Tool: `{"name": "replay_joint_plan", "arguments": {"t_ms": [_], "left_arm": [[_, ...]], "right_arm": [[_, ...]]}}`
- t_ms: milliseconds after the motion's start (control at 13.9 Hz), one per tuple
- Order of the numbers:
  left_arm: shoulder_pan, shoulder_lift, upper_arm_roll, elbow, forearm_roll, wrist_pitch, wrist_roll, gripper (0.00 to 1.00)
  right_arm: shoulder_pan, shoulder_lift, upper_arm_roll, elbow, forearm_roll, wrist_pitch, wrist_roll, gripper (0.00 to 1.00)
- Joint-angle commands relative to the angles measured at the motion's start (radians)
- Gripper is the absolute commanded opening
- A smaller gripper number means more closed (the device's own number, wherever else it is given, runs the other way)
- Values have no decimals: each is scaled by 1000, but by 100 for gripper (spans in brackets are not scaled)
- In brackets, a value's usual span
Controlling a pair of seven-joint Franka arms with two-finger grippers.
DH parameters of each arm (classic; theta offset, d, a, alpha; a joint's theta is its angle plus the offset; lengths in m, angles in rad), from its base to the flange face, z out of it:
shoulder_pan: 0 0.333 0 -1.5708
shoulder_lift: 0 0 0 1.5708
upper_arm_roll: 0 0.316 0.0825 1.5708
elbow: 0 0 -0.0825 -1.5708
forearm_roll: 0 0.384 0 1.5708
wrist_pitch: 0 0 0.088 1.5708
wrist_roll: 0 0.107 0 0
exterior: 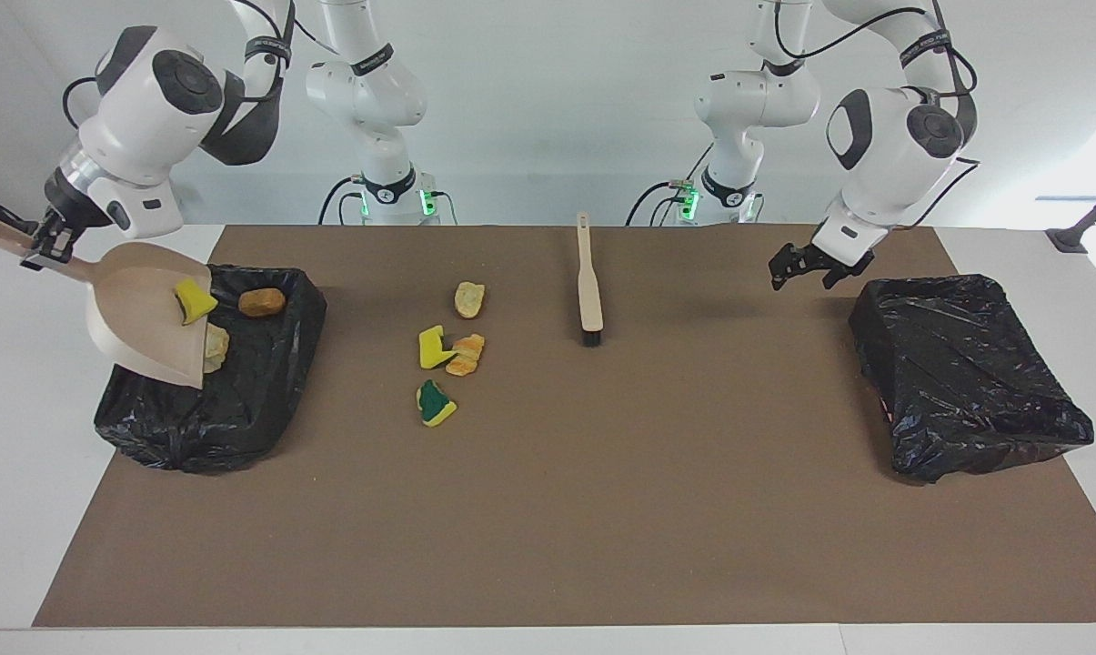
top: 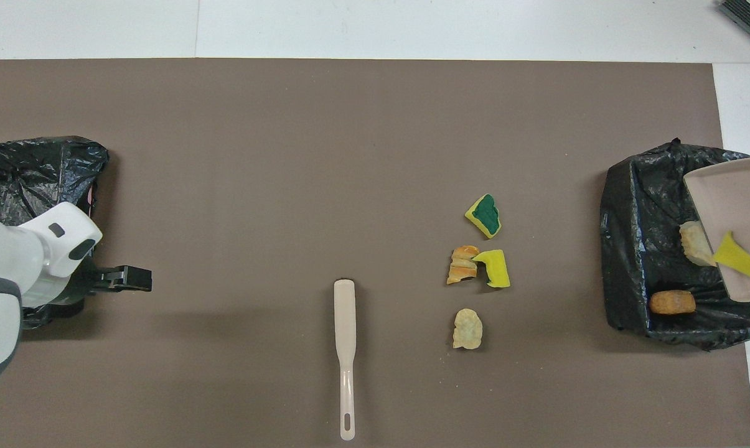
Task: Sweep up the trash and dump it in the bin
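Right gripper (exterior: 40,252) pinches dustpan (exterior: 143,314) handle, tilted over bin (exterior: 266,364) — trash (exterior: 195,302) sliding off; left gripper (exterior: 802,270) spread, over brown mat (exterior: 602,473).

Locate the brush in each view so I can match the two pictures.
Facing view: the brush lies at upper centre, handle toward the robots, dark bristles pointing down the picture.
Overhead view: the brush lies at bottom centre, handle end at the bottom edge.
Shared landmark: the green-topped sponge piece, toward the right arm's end of the table and farther from the robots than the brush.
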Motion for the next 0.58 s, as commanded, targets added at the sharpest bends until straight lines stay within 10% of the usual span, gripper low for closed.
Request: {"name": "replay_joint_plan", "arguments": {"t_ms": [0,504], "left_arm": [[29,23,-14,92,7,-31,25,100],[23,43,-14,379,41,-317,27,100]], "right_arm": [[19,-29,0,-45,-145,29,24,0],[-12,-67,-16,-4,51,31,15,0]]}}
